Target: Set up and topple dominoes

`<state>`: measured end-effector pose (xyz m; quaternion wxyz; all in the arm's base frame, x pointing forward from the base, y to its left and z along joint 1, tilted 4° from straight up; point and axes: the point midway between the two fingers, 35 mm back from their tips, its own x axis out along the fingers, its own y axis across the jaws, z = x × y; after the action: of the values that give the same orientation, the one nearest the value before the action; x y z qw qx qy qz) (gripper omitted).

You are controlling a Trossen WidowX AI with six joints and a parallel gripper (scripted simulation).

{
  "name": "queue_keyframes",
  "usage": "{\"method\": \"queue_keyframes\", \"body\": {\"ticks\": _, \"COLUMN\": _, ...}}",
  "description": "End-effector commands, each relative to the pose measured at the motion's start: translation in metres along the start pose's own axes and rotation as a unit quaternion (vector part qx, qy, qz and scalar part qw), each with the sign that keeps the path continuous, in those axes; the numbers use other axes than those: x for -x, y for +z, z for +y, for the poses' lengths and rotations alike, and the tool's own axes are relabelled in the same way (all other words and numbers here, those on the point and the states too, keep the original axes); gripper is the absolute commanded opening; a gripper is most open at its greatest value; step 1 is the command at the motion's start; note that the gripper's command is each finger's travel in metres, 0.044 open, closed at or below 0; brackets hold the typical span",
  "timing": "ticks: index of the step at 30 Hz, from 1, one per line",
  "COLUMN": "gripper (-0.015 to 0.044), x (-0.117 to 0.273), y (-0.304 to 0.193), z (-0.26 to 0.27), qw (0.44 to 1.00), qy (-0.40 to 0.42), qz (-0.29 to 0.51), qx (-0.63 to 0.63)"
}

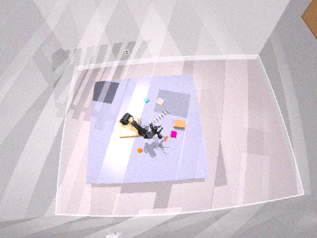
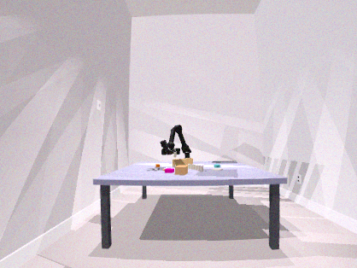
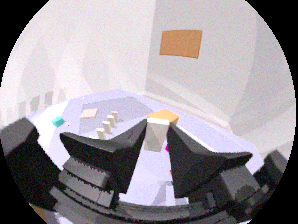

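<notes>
My gripper (image 1: 161,131) (image 3: 157,123) is shut on a cream domino (image 3: 157,137), which it holds between its fingertips above the table. In the exterior view the arm is raised and bent over the table. A row of cream dominoes (image 2: 196,167) (image 3: 107,126) stands on the table; in the top view it runs diagonally, just up and right of the arm. In the wrist view the row is left of the fingers, apart from the held domino, and the left finger may hide its near end.
A tan box (image 1: 180,124) (image 2: 181,170) (image 3: 167,116) and a magenta block (image 1: 174,134) (image 2: 169,170) lie near the gripper. A small orange-red piece (image 1: 166,139) is beside them. An orange block (image 1: 139,150), a teal block (image 1: 146,100) (image 3: 58,121) and a flat beige piece (image 1: 160,101) (image 3: 89,113) lie farther off.
</notes>
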<state>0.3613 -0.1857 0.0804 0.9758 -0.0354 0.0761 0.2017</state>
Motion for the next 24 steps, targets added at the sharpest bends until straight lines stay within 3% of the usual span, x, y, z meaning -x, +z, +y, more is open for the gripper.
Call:
{"method": "queue_keyframes", "body": {"ticks": 1, "gripper": 0.0107, "x": 0.002, "y": 0.000, "z": 0.003, "qw": 1.000, "qy": 0.004, "qz": -0.004, "qx": 0.000}}
{"method": "queue_keyframes", "body": {"ticks": 13, "gripper": 0.0107, "x": 0.002, "y": -0.001, "z": 0.003, "qw": 1.000, "qy": 0.004, "qz": -0.004, "qx": 0.000}}
{"method": "queue_keyframes", "body": {"ticks": 24, "gripper": 0.0107, "x": -0.006, "y": -0.036, "z": -0.001, "qw": 1.000, "qy": 0.003, "qz": -0.004, "qx": 0.000}}
